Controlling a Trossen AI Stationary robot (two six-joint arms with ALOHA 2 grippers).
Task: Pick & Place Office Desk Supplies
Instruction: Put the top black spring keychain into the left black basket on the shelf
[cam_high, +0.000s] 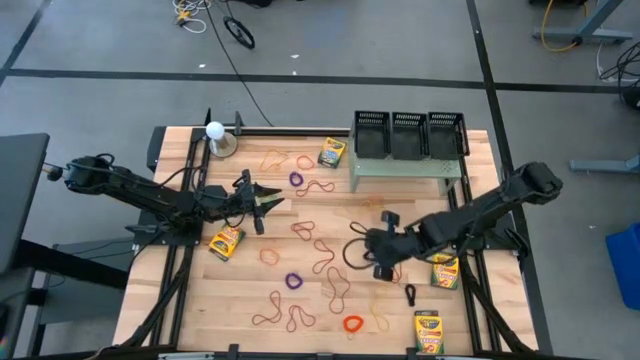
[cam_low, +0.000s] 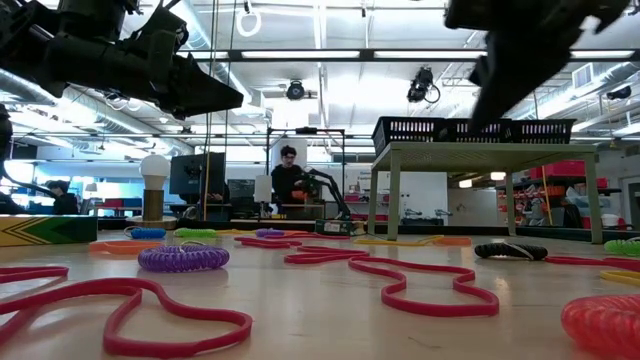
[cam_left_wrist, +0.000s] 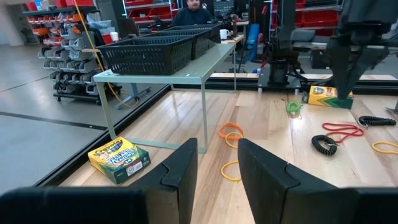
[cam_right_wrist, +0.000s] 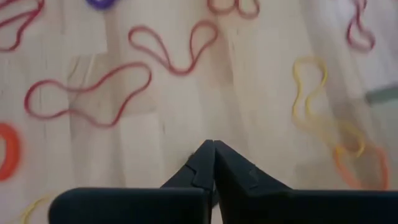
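Observation:
Rubber-band loops in red (cam_high: 335, 285), tan and yellow lie loose on the wooden table, among small coil rings: purple (cam_high: 293, 281), orange (cam_high: 352, 323), black (cam_high: 410, 294). Crayon boxes lie flat at the far middle (cam_high: 331, 152), the left (cam_high: 226, 242) and the near right (cam_high: 444, 270). My left gripper (cam_high: 265, 200) is level above the table's left half. It is open (cam_left_wrist: 217, 168) with nothing between its fingers. My right gripper (cam_high: 378, 258) slants down over the right-middle. It is shut (cam_right_wrist: 213, 152) above a black coil ring, with red bands (cam_right_wrist: 87, 93) and a yellow band (cam_right_wrist: 311, 93) beyond its tips.
A pale green stand (cam_high: 405, 170) bearing three black baskets (cam_high: 408, 133) is at the far right. A white ball on a round base (cam_high: 215, 135) stands at the far left. A fourth crayon box (cam_high: 429, 330) lies at the near edge. A person sits in the room beyond (cam_low: 290, 175).

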